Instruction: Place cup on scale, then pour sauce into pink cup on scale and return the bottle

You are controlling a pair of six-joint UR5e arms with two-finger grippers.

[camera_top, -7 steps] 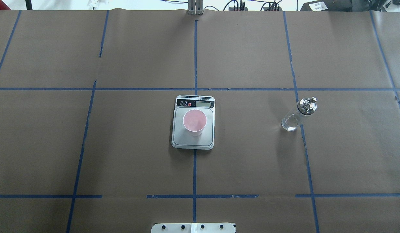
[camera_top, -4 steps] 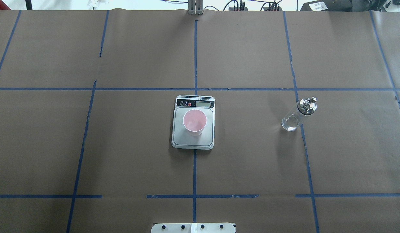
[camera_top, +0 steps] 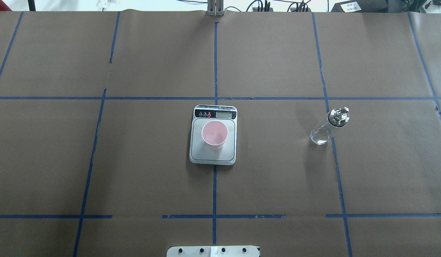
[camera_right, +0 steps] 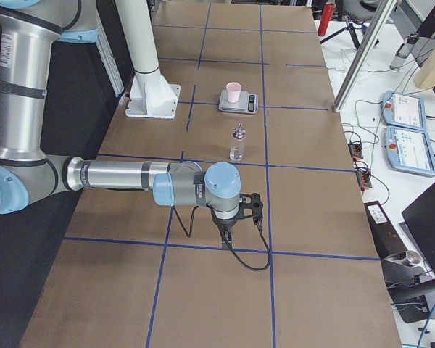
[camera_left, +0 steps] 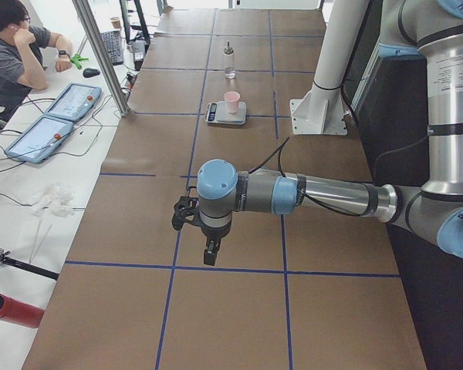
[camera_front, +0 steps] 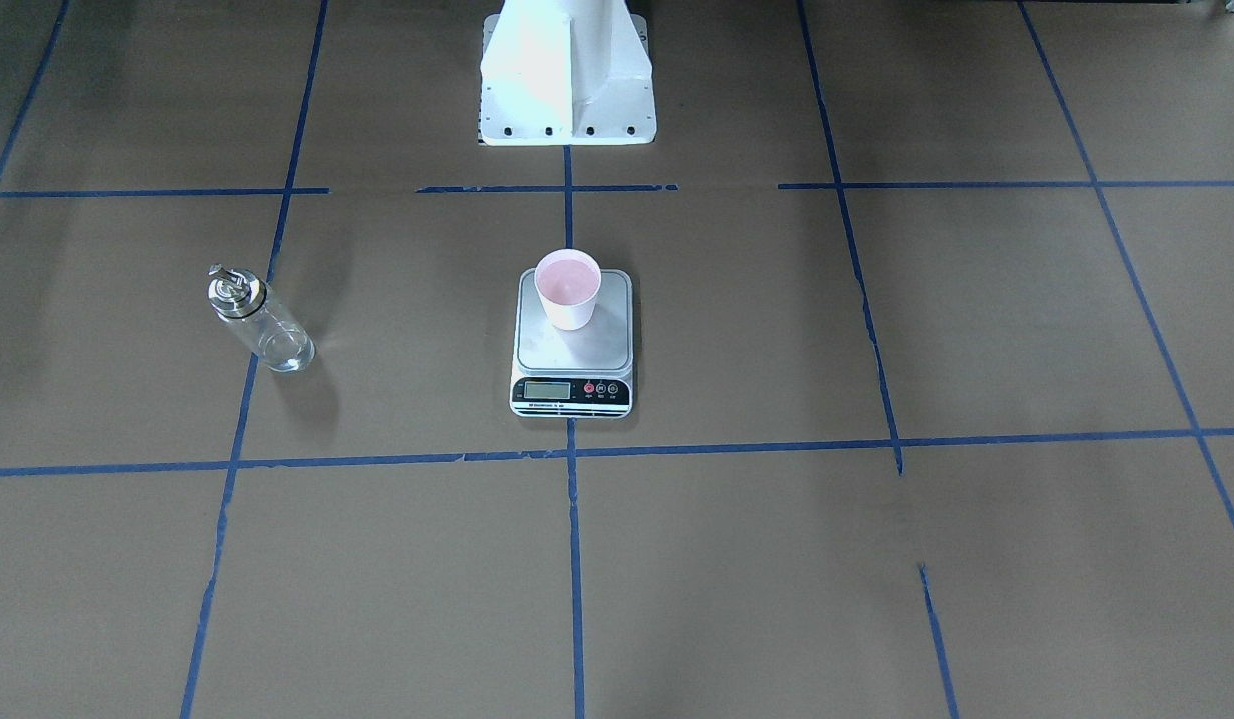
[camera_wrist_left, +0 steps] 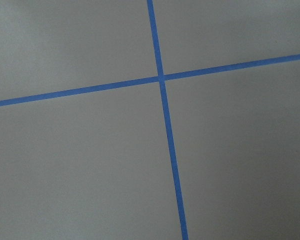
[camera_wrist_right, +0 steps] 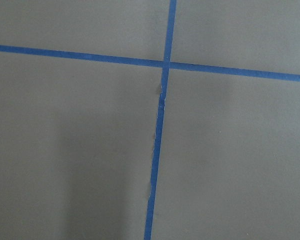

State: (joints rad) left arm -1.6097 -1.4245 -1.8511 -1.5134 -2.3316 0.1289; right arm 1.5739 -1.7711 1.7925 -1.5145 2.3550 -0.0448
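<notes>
**Cup on the scale, bottle standing apart, both arms off to the sides**

The cup [camera_top: 214, 133] stood upright on the steel top of the scale [camera_top: 212, 157], inside its edges, with its pink inside showing. The scale lay on the middle tape line of the table [camera_top: 277, 178], its black display strip on the side away from the robot. The bottle [camera_top: 327, 127] stood upright on the table on the robot's right, well apart from the scale, with its foot just beside a blue tape line and its metal cap on. Whether there was sauce in the bottle or the cup could not be made out.

The left gripper [camera_left: 210, 253] hung high over bare paper near the table's left end, far from the scale. The right gripper [camera_right: 225, 230] hung the same way near the right end, on the near side of the bottle in that side view. Neither touched anything. How far either one was open, I cannot tell: they showed only in the side views, and both wrist cameras saw just paper and crossed tape.
</notes>
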